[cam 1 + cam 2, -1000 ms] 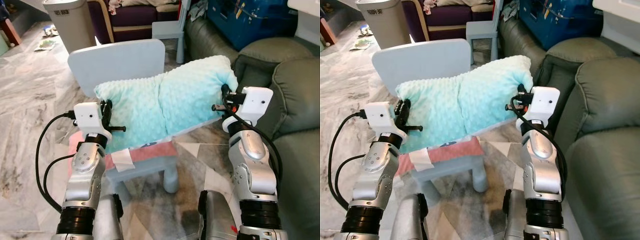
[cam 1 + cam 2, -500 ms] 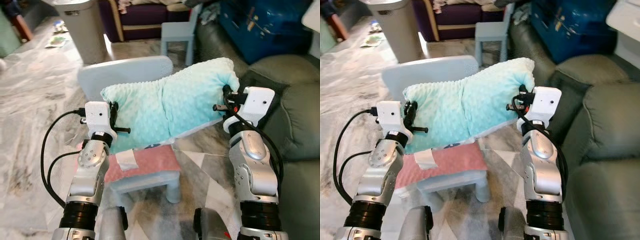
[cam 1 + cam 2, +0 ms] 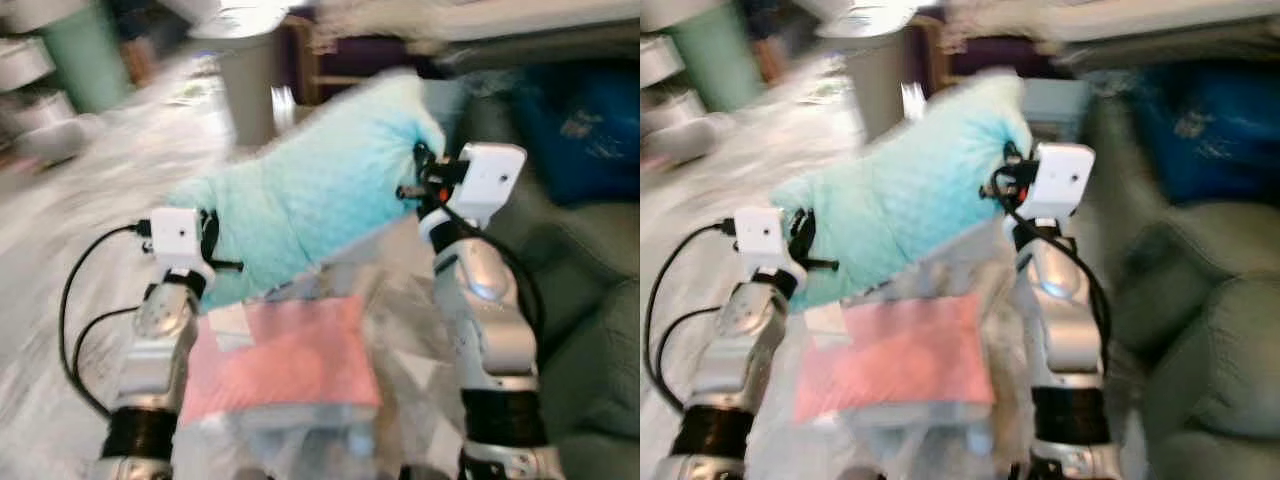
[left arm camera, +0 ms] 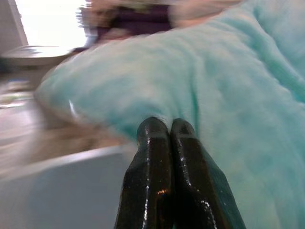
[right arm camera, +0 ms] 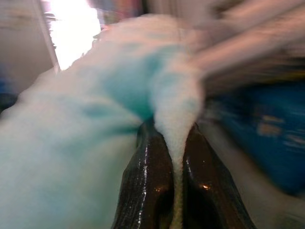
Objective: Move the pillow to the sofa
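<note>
The mint-green dimpled pillow (image 3: 310,190) hangs in the air between my two grippers, tilted with its right end higher. My left gripper (image 3: 212,242) is shut on its lower left edge; in the left wrist view the black fingers (image 4: 164,129) press together against the pillow (image 4: 224,81). At the upper right corner my right gripper (image 3: 420,172) is shut on the pillow too, and a fold of pillow (image 5: 95,119) sits pinched between its fingers (image 5: 167,133). The dark green sofa (image 3: 590,310) is to my right. All views are blurred.
Under the pillow stands a small pale chair with a pink cushion (image 3: 290,360) on its seat. A grey bin (image 3: 245,80) stands behind on the marble floor. Something blue (image 3: 590,120) lies at the back right by the sofa.
The whole picture has swung and blurred, so the camera moved. The pillow has risen off the chair, its right end highest. Both grippers keep their hold.
</note>
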`<state>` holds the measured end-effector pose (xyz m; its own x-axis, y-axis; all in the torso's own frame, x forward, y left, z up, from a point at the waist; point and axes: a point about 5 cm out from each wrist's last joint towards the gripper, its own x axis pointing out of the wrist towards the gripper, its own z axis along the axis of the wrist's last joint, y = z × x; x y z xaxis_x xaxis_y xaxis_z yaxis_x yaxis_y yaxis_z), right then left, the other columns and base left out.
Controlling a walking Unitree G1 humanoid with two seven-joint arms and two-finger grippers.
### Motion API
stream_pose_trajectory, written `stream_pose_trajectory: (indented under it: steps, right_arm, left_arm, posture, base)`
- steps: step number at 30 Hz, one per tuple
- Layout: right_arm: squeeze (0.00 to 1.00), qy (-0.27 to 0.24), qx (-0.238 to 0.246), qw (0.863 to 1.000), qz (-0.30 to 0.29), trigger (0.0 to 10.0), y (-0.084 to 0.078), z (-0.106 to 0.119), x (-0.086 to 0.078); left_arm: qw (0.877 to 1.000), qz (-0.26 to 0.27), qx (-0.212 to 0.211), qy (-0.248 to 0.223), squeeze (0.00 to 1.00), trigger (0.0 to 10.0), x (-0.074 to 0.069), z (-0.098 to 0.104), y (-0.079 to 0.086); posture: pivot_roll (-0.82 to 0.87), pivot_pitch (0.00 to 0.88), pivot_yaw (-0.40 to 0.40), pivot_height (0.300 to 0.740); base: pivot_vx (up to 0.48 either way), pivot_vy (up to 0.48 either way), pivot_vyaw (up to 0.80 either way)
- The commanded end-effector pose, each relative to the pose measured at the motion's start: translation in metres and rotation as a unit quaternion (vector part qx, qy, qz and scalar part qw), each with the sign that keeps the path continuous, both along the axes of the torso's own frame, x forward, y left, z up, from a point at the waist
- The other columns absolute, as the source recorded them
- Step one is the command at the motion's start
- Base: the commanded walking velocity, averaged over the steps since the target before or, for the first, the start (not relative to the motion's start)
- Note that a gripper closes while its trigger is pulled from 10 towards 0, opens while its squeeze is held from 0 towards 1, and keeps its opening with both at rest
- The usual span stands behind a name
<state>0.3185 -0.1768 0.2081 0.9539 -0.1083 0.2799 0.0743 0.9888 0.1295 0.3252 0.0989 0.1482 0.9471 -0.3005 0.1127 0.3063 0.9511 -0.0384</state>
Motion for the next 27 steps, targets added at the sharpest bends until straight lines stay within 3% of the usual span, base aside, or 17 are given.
stream_pose_trajectory:
  steps: [1,21,22,23,24,27]
  right_arm:
    - [0.0,-0.027,0.006,0.998,0.051,0.0,0.03,0.015,0.002]
    - [0.0,-0.016,0.003,0.997,0.072,0.0,0.037,0.013,0.004]
    - [0.0,-0.01,0.001,0.997,0.076,5.5,0.039,0.011,0.003]
    - [0.0,-0.007,0.004,0.997,0.076,5.5,0.039,0.01,0.003]
    - [0.0,0.0,0.005,0.997,0.075,10.0,0.039,0.007,0.003]
    - [0.0,0.006,0.006,0.997,0.079,10.0,0.039,0.004,0.003]
  left_arm:
    - [0.999,0.041,0.014,0.001,0.0,10.0,0.0,-0.002,0.031]
    - [0.999,0.044,0.0,0.024,0.0,10.0,-0.004,-0.011,0.033]
    - [0.999,0.044,-0.002,0.028,0.0,10.0,-0.005,-0.012,0.033]
    - [0.999,0.045,-0.003,0.03,0.0,10.0,-0.005,-0.013,0.034]
    - [0.998,0.046,-0.006,0.034,0.0,10.0,-0.006,-0.014,0.035]
    - [0.998,0.047,-0.009,0.04,0.0,10.0,-0.007,-0.017,0.035]
  posture:
    - [-0.14,0.0,0.047,0.74]
    - [-0.12,0.0,0.033,0.74]
    - [-0.12,0.0,0.034,0.74]
    - [-0.12,0.0,0.034,0.74]
    - [-0.12,0.0,0.033,0.74]
    - [-0.12,0.0,0.033,0.74]
  base:
    - [0.0,0.0,0.0]
    - [0.0,0.0,0.0]
    - [0.0,0.0,0.0]
    - [0.0,0.0,0.0]
    - [0.0,0.0,0.0]
    - [0.0,0.0,0.0]
